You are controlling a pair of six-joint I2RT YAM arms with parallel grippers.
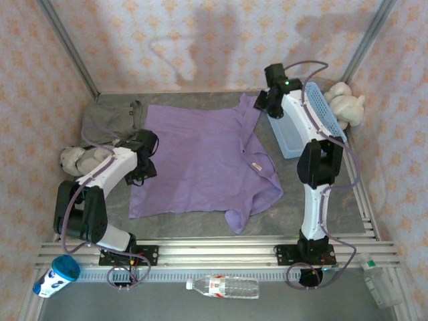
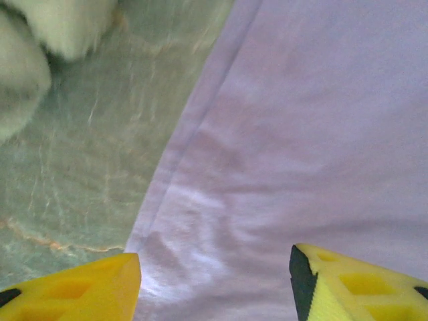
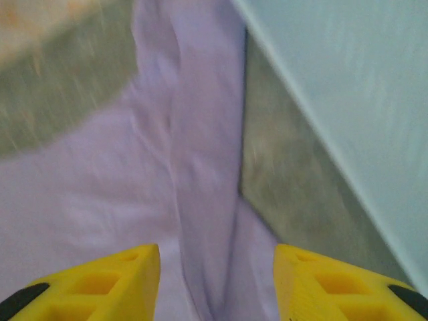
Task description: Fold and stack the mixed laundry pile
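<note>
Two garments on table (image 1: 287,214). Left gripper (image 2: 214,267): jaws wide, empty, over left hem of shirt (image 1: 200,160). Shirt spread flat mid-table, near right sleeve rumpled. Right gripper (image 3: 217,261): jaws half open, empty, over shirt's far right sleeve, just beside basket (image 1: 294,140). Grey garment (image 1: 114,119) bunched in far left corner, just beside shirt.

Centre of table taken by the spread purple T-shirt (image 1: 200,157): flat and low, with free passage above it. Bare table (image 1: 180,226) runs as a narrow strip between the near hem and the front rail (image 1: 214,249), wider at right front. Left side: plush toy (image 1: 75,159), with a band of bare surface between it and the shirt's hem. Grey-olive garment (image 1: 114,119) heaped in back-left corner. Right side: blue basket (image 1: 301,130) stands tall, with a slim gap to the sleeve. More plush toys (image 1: 346,103) sit right of the basket.
</note>
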